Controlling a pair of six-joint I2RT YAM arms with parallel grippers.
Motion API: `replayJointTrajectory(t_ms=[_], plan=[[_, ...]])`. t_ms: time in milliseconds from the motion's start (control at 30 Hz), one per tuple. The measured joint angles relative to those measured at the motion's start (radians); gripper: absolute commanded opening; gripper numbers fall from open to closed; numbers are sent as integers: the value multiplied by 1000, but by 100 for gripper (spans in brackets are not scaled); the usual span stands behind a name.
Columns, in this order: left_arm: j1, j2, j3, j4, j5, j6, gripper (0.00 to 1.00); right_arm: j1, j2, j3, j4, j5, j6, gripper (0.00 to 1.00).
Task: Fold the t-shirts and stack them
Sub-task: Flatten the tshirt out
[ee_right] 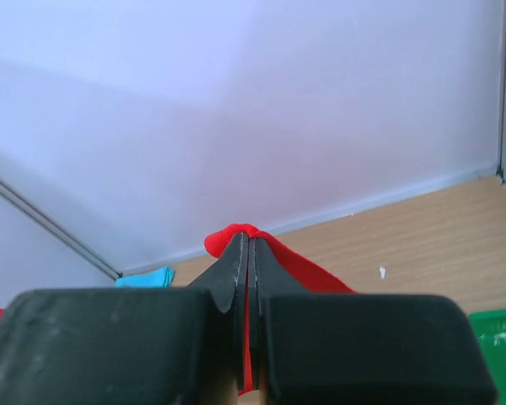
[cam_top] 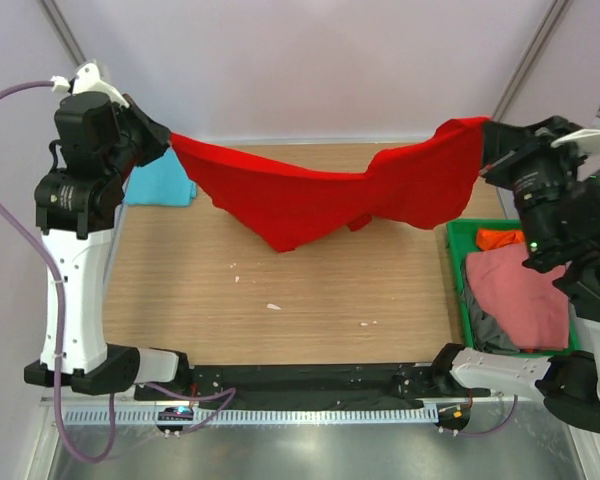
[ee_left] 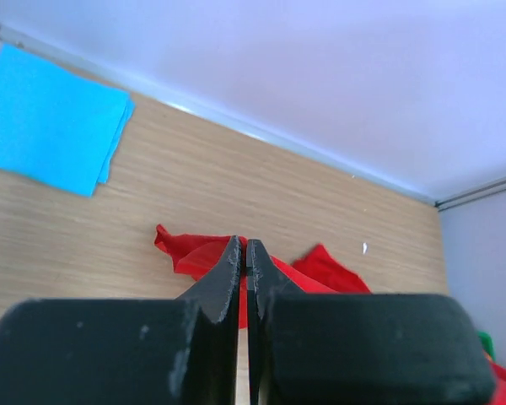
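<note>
Clamped shut, the left gripper (cam_top: 168, 140) and right gripper (cam_top: 486, 140) each pinch 1 end of the red t-shirt (cam_top: 310, 200), stretching it between them, its middle sagging toward the table (cam_top: 280, 300), likely to spread it for folding. The folded turquoise t-shirt (cam_top: 160, 185) lies far left. The pink t-shirt (cam_top: 520, 300) waits in the green crate (cam_top: 458, 300).

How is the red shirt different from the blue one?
The red t-shirt hangs stretched between the left gripper and right gripper; the blue t-shirt lies on the table. The red one is unfolded and saggy; the blue one is folded neat and flat. Both are plain, single-colour cloth.
</note>
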Motion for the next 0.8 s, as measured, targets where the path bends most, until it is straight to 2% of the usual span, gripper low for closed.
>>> replayJointTrajectory(t_ms=[200,400,600,800], plan=[[0,-71,55,23,7,9,0,0,2,188,47,-113,-195,1],[0,-169,129,106,67,19,0,0,7,421,71,-307,-257,1],[-1,-277,157,186,133,18,0,0,-59,423,124,-486,-240,1],[-2,-316,209,236,124,33,0,0,-62,394,135,-557,-245,1]])
